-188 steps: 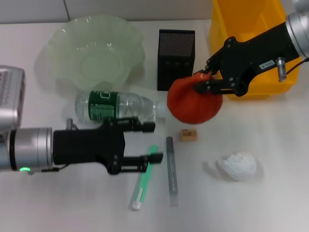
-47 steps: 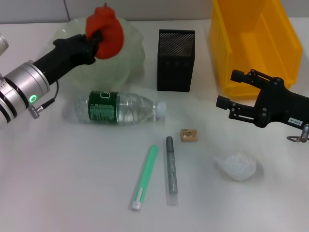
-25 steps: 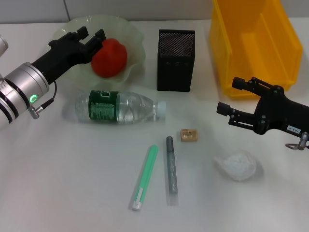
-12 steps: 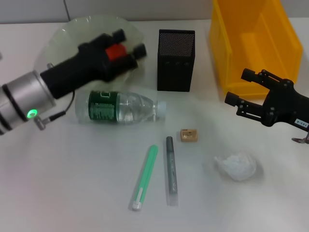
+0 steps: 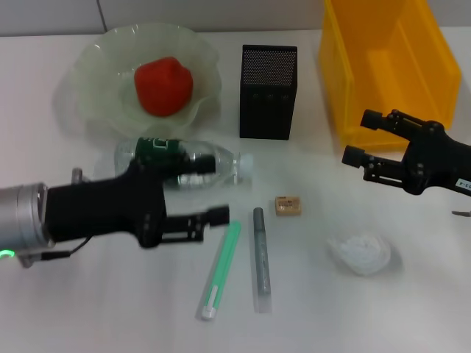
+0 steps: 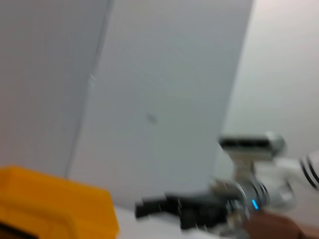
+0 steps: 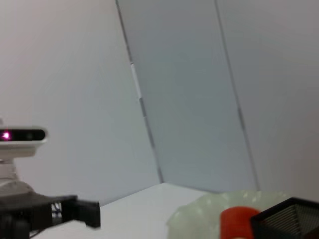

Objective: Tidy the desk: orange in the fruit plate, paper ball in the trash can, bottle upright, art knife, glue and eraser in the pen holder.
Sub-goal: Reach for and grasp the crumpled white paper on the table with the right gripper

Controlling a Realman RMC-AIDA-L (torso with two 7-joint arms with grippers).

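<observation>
— How are the arms posed?
— The left gripper (image 5: pixel 206 198) is held low over the lying bottle (image 5: pixel 184 163), fingers spread, nothing gripped; the right gripper (image 5: pixel 357 140) is stretched toward the trash can (image 5: pixel 434 66), likewise spread and empty.
— And the orange (image 5: pixel 163 87)?
— It is seated in the fruit plate (image 5: pixel 96 66)

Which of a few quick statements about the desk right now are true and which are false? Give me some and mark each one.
1. The red-orange fruit lies in the pale-green ruffled glass bowl. True.
2. The clear plastic bottle with the green label stands upright. False: it lies on its side.
3. The white crumpled paper wad is inside the yellow plastic bin. False: it sits on the desk.
4. The small tan eraser block lies on the desk, outside the black mesh cup. True.
</observation>
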